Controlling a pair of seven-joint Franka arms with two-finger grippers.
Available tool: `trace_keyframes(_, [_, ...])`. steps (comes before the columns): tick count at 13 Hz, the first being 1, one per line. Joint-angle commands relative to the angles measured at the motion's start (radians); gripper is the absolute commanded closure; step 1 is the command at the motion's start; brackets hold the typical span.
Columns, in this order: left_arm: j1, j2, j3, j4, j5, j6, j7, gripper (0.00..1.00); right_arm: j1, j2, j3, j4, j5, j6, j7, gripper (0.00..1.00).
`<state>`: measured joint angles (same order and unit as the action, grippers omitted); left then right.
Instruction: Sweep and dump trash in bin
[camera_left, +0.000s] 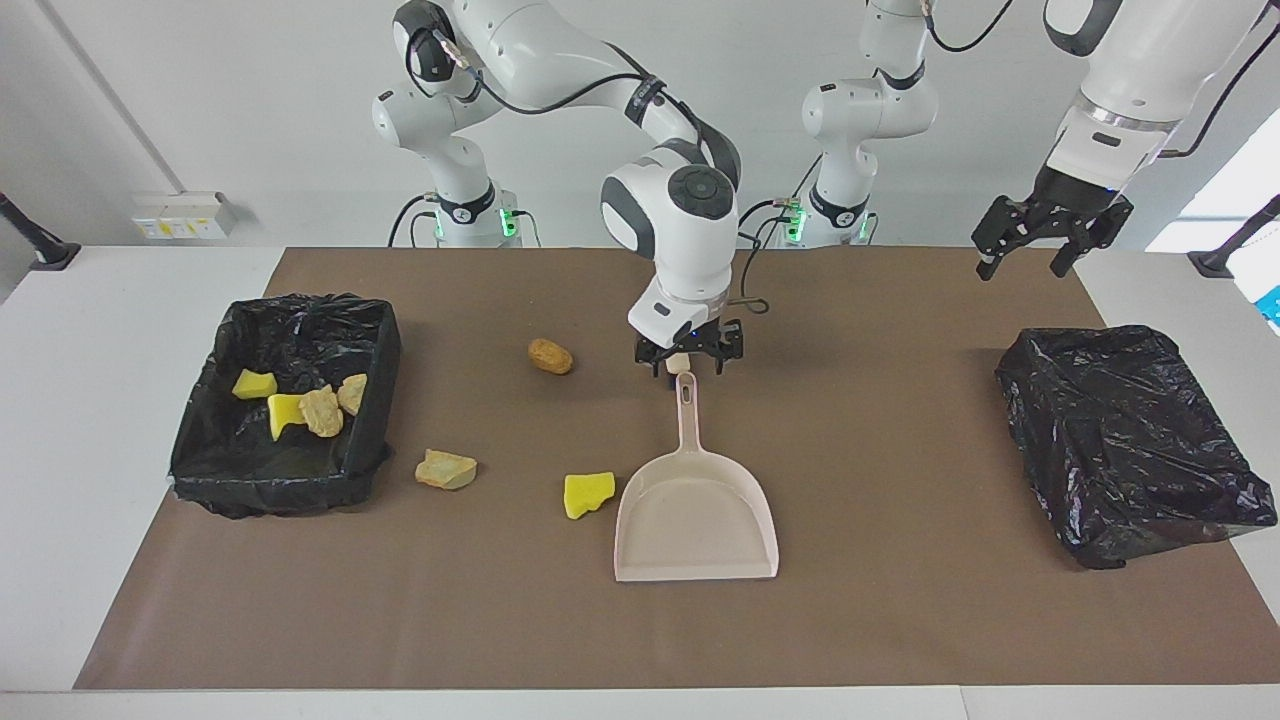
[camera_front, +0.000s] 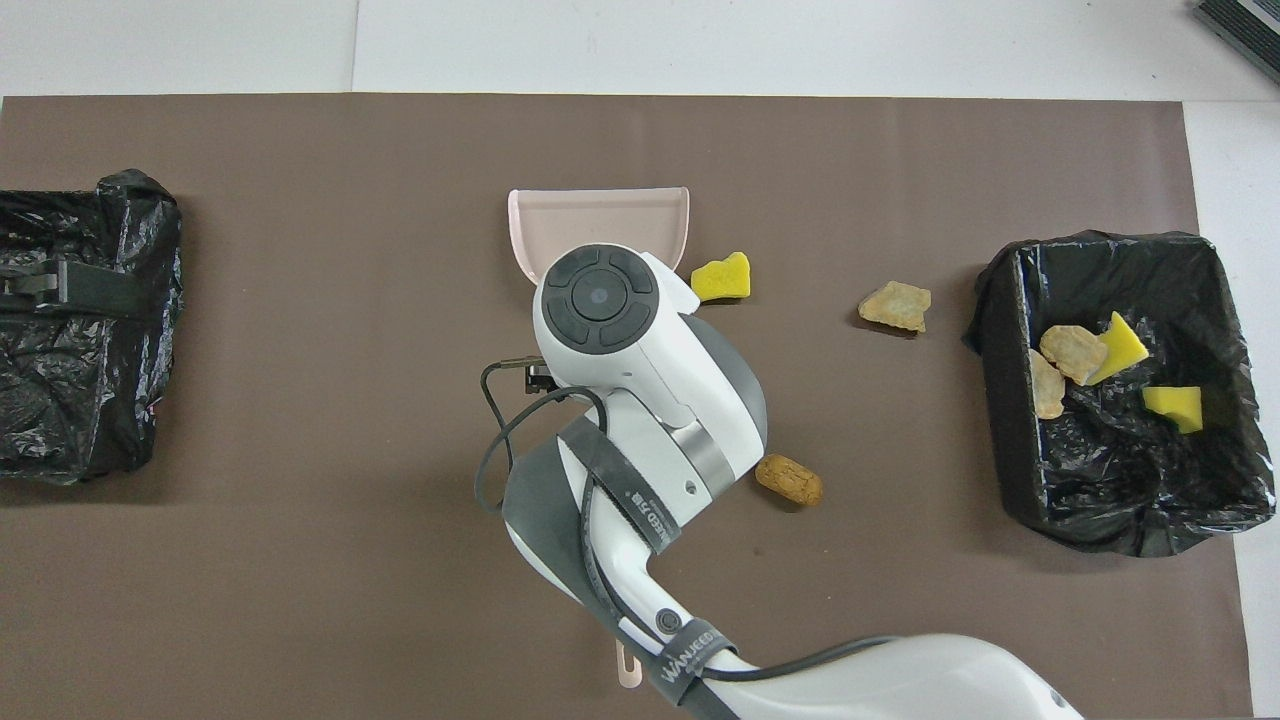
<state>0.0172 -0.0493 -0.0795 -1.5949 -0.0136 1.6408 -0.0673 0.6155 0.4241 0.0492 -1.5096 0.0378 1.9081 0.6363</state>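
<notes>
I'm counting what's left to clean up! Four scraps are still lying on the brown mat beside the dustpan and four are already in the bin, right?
Not quite: the facing view shows three scraps on the mat beside the dustpan, not four. Four are in the bin.

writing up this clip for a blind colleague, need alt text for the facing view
The right gripper, jaws open, hovers over the handle end of a beige dustpan lying mid-table beside a yellow sponge piece. Two tan lumps lie loose; four scraps sit in the black-lined bin. The left gripper waits raised above a second bin.
</notes>
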Motion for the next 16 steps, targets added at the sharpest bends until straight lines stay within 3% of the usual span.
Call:
trace_keyframes(1, [0.006,-0.014,0.000,-0.017,-0.012,0.004,-0.003,0.00,0.053,-0.175,0.006,-0.264,0.031,0.038,0.038,0.00])
trace_keyframes(6, [0.007,-0.012,0.000,-0.017,-0.012,0.011,-0.005,0.00,0.135,-0.359,0.006,-0.608,0.083,0.187,0.102,0.01])
trace_keyframes(8, [0.004,-0.003,-0.002,-0.023,-0.012,0.019,-0.011,0.00,0.156,-0.395,0.006,-0.690,0.106,0.233,0.105,0.13])
trace_keyframes(16, [-0.048,0.049,-0.014,-0.049,-0.012,0.111,-0.048,0.00,0.217,-0.377,0.006,-0.712,0.152,0.238,0.111,0.34])
